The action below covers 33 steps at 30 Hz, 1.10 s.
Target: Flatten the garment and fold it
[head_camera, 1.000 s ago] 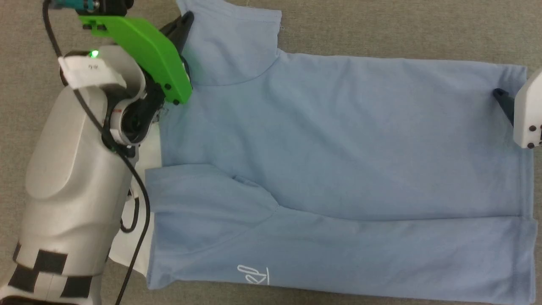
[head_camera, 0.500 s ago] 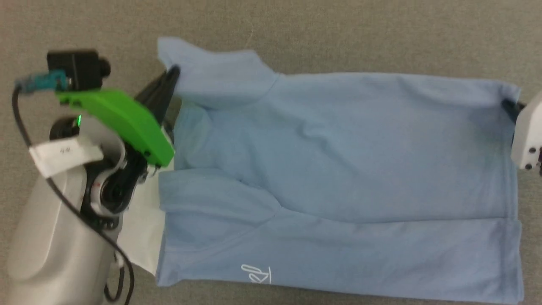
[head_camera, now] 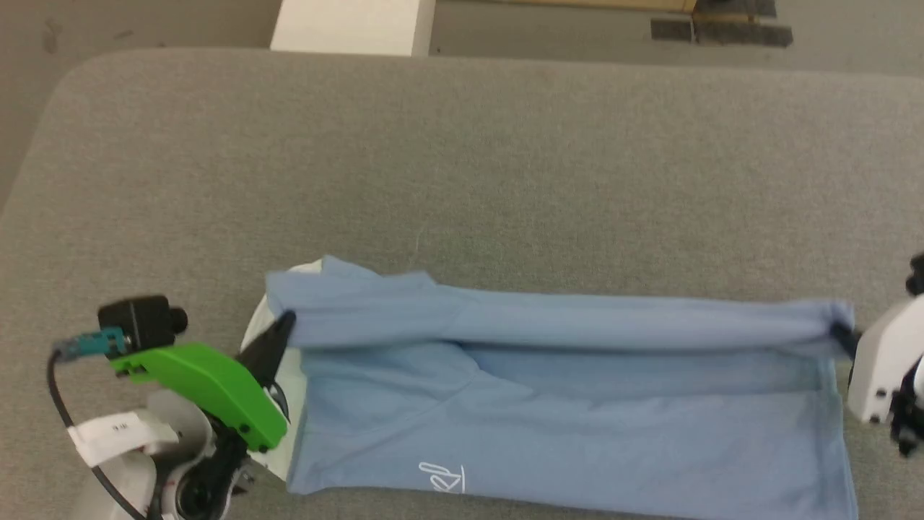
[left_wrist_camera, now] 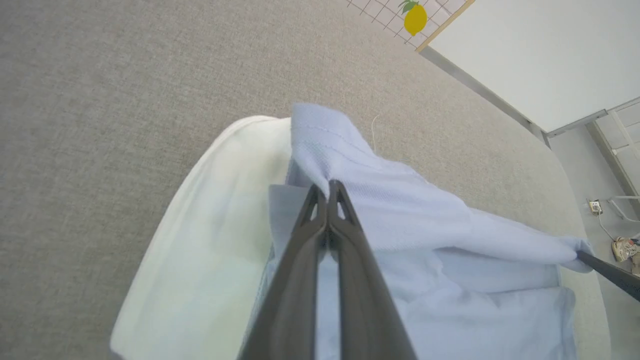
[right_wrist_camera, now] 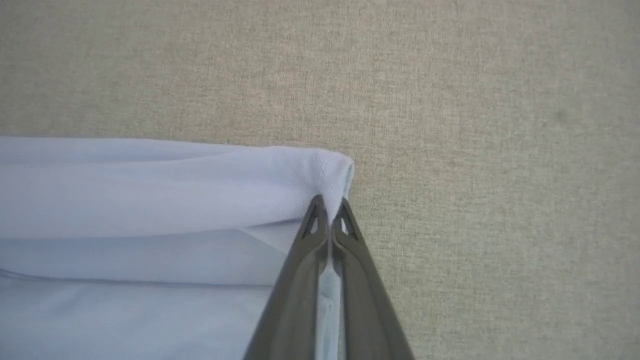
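Before me: a grey cloth-covered table with rounded corners. Beyond its far edge I note a white block and dark floor patches. My left wrist view records a lemon picture beside a white panel.

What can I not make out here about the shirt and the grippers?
- Head view: the logo on the garment is too small to read.
- Head view: the garment's lower right corner is cut off by the bottom edge.
- Left wrist view: cloth hides how many layers the left gripper pinches.
- Right wrist view: likewise for the right gripper.
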{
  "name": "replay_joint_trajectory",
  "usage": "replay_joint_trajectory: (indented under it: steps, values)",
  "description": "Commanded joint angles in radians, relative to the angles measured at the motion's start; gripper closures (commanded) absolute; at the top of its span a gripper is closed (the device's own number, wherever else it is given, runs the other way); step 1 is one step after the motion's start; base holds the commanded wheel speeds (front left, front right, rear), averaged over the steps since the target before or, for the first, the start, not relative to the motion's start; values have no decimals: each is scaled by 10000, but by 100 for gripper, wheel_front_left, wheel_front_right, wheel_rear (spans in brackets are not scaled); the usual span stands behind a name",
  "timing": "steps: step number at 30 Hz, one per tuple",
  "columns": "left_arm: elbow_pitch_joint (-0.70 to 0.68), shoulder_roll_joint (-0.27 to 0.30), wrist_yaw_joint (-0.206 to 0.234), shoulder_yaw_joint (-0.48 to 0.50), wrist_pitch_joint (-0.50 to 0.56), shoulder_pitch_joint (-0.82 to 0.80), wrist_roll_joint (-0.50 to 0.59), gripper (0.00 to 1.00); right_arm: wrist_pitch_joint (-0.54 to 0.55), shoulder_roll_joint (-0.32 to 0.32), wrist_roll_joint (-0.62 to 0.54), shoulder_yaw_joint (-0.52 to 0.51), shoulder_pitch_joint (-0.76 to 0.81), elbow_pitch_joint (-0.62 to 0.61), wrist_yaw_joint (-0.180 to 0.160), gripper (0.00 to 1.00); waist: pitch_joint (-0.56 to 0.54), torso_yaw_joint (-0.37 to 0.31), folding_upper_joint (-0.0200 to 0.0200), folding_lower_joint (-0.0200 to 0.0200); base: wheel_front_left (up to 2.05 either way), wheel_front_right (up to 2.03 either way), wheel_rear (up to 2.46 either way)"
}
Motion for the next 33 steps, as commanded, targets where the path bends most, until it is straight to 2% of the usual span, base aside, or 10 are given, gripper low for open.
replay_joint_trajectory:
  steps: [1,11,12,13,14,18,22,26,33]
  values:
    - [117,-75,76,25,-88,212,-128,100,-3,111,-13,-99,280,34,-17,100,-361,136,0,1,0,0,0]
    - [1521,-280,265,-102,28,760,-331,99,282,957,-155,-496,1629,304,-17,100,-771,10,0,1,0,0,0]
    - [1633,-269,301,-111,54,801,-325,64,317,991,-153,-468,1676,327,-17,87,-819,-29,0,1,0,0,0]
    - [1737,-261,339,-123,90,837,-323,0,356,1028,-125,-464,1733,334,-17,36,-880,-54,0,1,0,0,0]
    - [1806,-260,384,-118,101,860,-320,0,331,1043,-111,-484,1775,298,-17,0,-940,-63,0,1,0,0,0]
    - [1919,16,715,-85,115,870,33,0,213,1126,120,-709,2061,-190,-17,0,-1229,-71,0,1,0,0,0]
    - [1471,383,963,113,-273,695,577,0,220,1287,460,-1096,2371,-1158,-17,0,-1452,-132,0,1,0,0,0]
    - [973,746,872,286,-1659,388,1640,0,382,1380,362,-1360,2387,-1702,-17,0,-1507,-266,0,1,0,0,0]
    - [1113,646,522,459,-5401,247,3320,0,252,1654,-334,-1078,1805,-1079,-17,0,-1205,-416,0,1,0,0,0]
